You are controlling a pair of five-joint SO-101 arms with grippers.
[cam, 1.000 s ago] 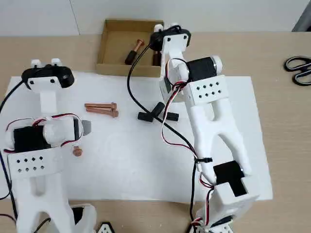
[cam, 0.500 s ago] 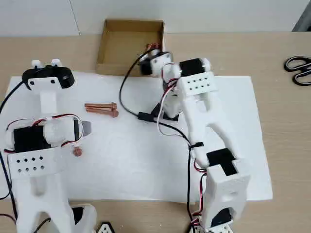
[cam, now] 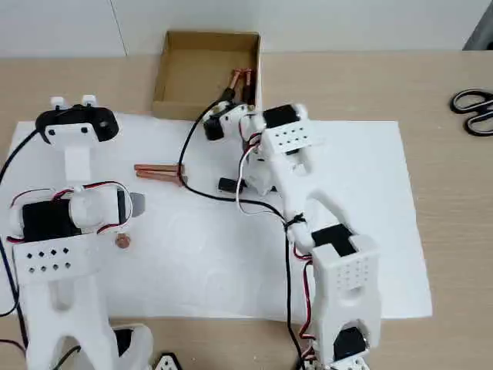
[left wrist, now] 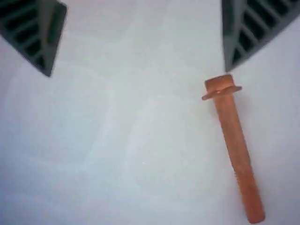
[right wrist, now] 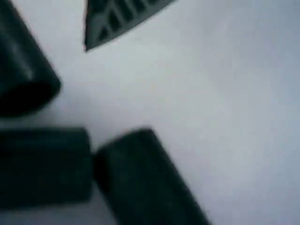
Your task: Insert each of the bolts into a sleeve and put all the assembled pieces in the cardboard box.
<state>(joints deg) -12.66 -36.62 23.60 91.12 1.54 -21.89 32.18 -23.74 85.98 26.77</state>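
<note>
Left gripper (left wrist: 138,68) spread wide, holding nothing; copper bolt (left wrist: 233,150) flat on white sheet (left wrist: 117,164), frame right. Stiff, light, probably rolls, so pinch mid-shank. Right gripper (right wrist: 119,23) above black sleeves (right wrist: 136,178); grip state unreadable.

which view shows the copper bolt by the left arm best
The left wrist view: the copper-coloured flanged bolt lies full length on the white sheet. The high view shows an end beside the left arm; the right wrist view faces black cylindrical sleeves.

Bright, even light from above, soft faint shadows on the white sheet (cam: 192,270) beside the bolt (left wrist: 233,150), wrist views dimmer.
</note>
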